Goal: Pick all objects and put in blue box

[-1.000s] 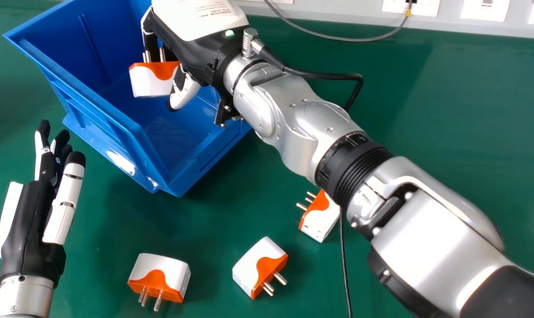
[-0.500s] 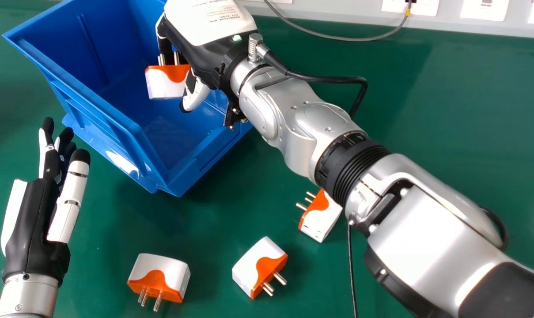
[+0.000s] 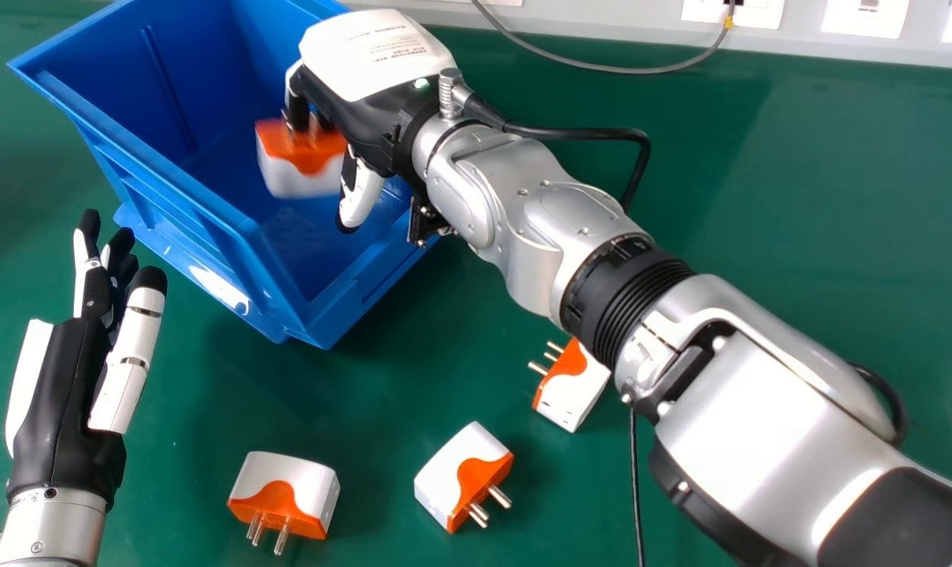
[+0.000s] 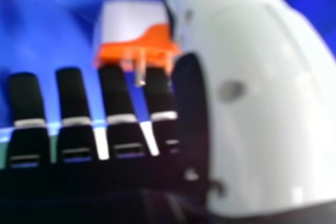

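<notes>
Over the interior of the blue box [image 3: 141, 94], my right hand [image 3: 369, 118] is open, its thumb apart from the fingers. A blurred white and orange plug adapter [image 3: 302, 161] is at its fingertips, tilted, above the box floor. In the right hand view, the adapter [image 4: 134, 22] lies just beyond the fingertips of the right hand [image 4: 118, 100]; I cannot tell if it still touches them. Three more adapters rest on the green table: one [image 3: 283, 496] at front left, one [image 3: 464, 476] at front centre, one [image 3: 570, 386] beside my right forearm. My left hand [image 3: 58, 394] is open left of them.
The silver right arm crosses the table [image 3: 798, 197] diagonally from the lower right. A black cable [image 3: 637, 488] hangs by its forearm. Along the back edge runs a grey cable [image 3: 601, 68], in front of a pale panel with white plates [image 3: 865, 16].
My right hand has moved down a little. The adapter there has tilted and dropped slightly. My left hand has drifted a little right.
</notes>
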Tool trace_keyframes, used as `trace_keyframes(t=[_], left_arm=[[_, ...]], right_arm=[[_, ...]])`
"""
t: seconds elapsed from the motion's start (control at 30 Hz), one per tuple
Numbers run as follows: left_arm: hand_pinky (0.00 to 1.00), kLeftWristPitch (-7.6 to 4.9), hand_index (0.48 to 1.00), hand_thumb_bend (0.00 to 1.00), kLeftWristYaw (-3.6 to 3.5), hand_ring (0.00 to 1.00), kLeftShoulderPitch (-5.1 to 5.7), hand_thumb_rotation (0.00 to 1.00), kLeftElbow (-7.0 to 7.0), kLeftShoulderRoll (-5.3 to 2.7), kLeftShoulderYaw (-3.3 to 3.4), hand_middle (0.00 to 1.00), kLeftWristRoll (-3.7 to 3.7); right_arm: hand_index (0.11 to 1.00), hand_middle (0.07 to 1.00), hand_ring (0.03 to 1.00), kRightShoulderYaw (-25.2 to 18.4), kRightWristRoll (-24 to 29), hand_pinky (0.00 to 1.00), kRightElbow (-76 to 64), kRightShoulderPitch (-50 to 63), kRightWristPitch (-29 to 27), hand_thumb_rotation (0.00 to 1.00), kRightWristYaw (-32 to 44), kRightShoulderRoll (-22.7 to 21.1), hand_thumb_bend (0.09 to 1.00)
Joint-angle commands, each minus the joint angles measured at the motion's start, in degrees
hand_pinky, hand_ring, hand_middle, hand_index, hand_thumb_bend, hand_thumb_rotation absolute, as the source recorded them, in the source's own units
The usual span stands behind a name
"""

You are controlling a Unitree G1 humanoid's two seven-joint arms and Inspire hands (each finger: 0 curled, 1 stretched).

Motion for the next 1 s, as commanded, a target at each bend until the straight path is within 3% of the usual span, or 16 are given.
trace_keyframes(t=[0.0, 0.13, 0.33, 0.53, 0.6, 0.77, 0.97], left_arm=[[1.0, -1.19, 1.0, 0.29, 0.27, 1.0, -0.05, 0.86, -0.28, -0.01, 0.09, 1.0, 0.52], [1.0, -1.52, 1.0, 0.29, 0.24, 1.0, -0.51, 0.86, 0.64, 0.07, 0.02, 1.0, 0.42], [1.0, -1.22, 1.0, 0.28, -0.37, 1.0, -0.97, 0.85, 0.89, -0.17, 0.0, 1.0, -0.68], [1.0, -1.25, 1.0, 0.28, -0.4, 1.0, -1.53, 0.83, 1.29, -0.29, -0.01, 1.0, -0.74], [1.0, -1.05, 1.0, 0.27, -0.42, 1.0, -1.44, 0.82, 0.82, -0.41, -0.05, 1.0, -0.83], [1.0, -1.37, 1.0, 0.27, -0.57, 1.0, -2.25, 0.82, 2.12, -0.36, -0.01, 1.0, -0.78], [1.0, -2.27, 1.0, 0.27, -0.57, 1.0, -3.01, 0.82, 3.59, -0.28, -0.08, 1.0, -0.29]], right_arm=[[0.896, 0.92, 0.897, -0.2, 0.4, 0.75, -1.7, -0.6, 0.1, 0.13, -2.3, -0.6, 0.701], [0.945, 0.959, 0.947, 0.3, 0.0, 0.81, -1.6, -0.1, 0.3, 0.21, -3.7, -0.9, 0.74], [0.985, 0.992, 0.988, 0.9, -0.5, 0.87, -2.3, 0.9, 0.8, 0.28, -5.4, -1.6, 0.774], [0.987, 0.998, 0.994, -0.1, 0.6, 0.88, -3.7, 1.3, 1.0, 0.3, -5.3, -2.0, 0.779], [0.987, 0.999, 0.996, -0.7, 1.1, 0.89, -4.6, 1.6, 1.1, 0.29, -5.3, -2.3, 0.775], [0.988, 1.0, 0.998, -2.0, 2.5, 0.89, -10.2, 4.3, 0.7, 0.29, -6.1, -4.2, 0.77], [0.978, 1.0, 0.992, -3.7, 2.6, 0.89, -27.9, 14.4, -0.6, 0.24, -7.1, -9.5, 0.749]])
